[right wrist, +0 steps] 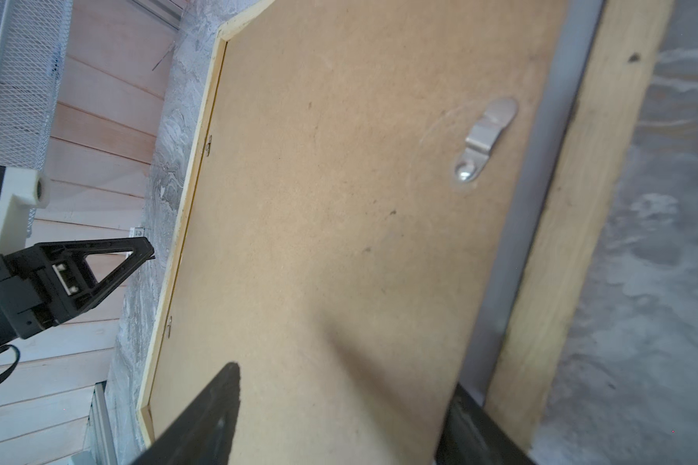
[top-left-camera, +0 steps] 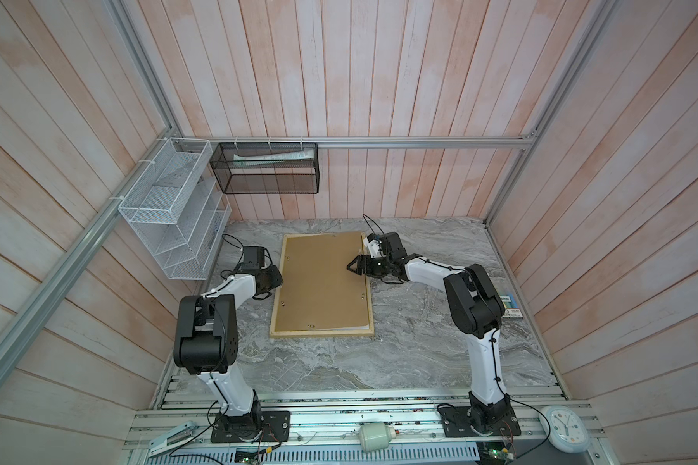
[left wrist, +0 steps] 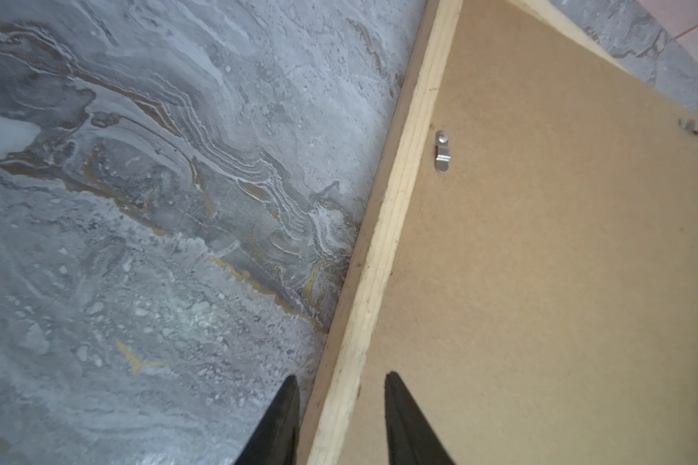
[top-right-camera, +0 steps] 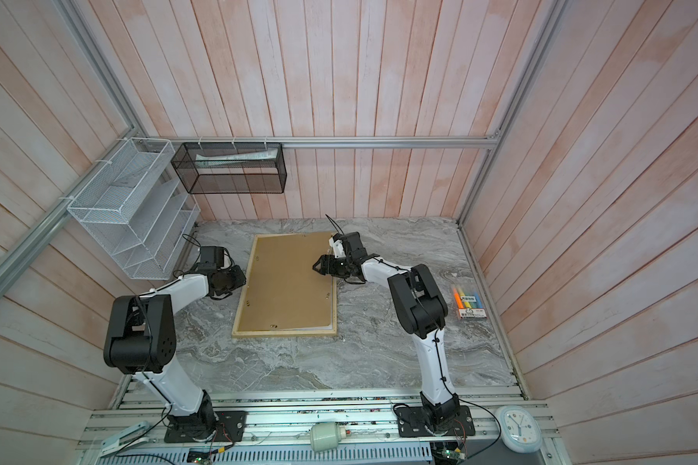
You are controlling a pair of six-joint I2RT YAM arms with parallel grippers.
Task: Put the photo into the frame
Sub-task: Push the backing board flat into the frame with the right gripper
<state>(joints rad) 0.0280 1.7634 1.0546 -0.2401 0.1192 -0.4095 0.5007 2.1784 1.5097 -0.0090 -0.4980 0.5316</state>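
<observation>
pale-wood rectangular picture frame (top-left-camera: pixel 319 290) (top-right-camera: pixel 287 282), brown fibreboard back up, centre of both top views | left gripper (left wrist: pixel 339 380) spread, straddling left rail | right gripper (right wrist: pixel 345 380) spread above right edge

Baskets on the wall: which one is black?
The box-shaped basket on the right is black; the stepped basket beside it, with slanted shelves, is white.
</observation>
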